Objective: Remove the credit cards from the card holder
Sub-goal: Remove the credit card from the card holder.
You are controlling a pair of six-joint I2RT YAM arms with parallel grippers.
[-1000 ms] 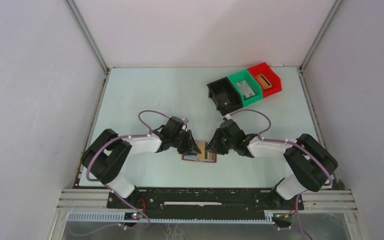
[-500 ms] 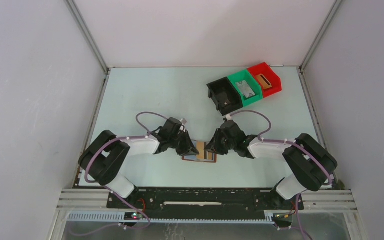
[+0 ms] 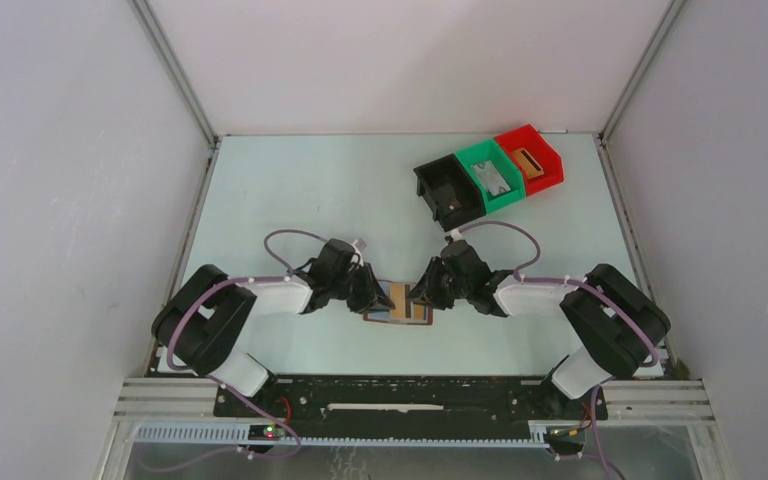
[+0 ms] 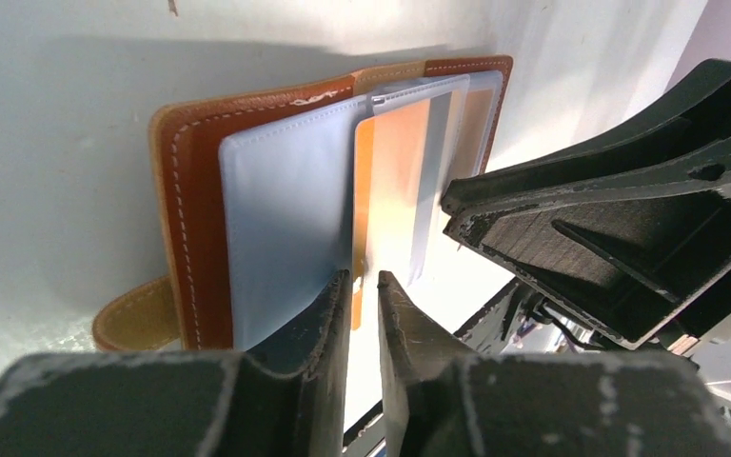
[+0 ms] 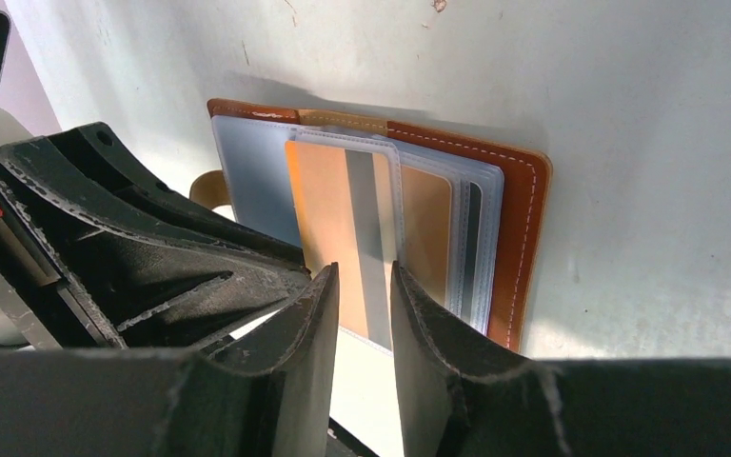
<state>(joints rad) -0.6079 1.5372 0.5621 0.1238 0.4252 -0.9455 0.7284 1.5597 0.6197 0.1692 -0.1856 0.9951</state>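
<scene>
With the card holder [image 3: 400,310] lying open toward the table's 6 o'clock, a pull by the left gripper [image 4: 362,286] at its 9 o'clock, fingers nearly closed at the orange credit card [image 4: 395,171] edge (grip unclear), could drag the holder along unless the slightly parted right gripper [image 5: 364,276] at 3 o'clock pins it.

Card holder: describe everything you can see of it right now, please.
The card holder is a brown leather bifold with pale stitching, lying open and flat on the table. A short strap tab sticks out from one side. Inside, clear plastic sleeves fan out; one holds an orange card with a grey stripe. The left gripper and right gripper each straddle a sleeve edge; grip unclear.
</scene>
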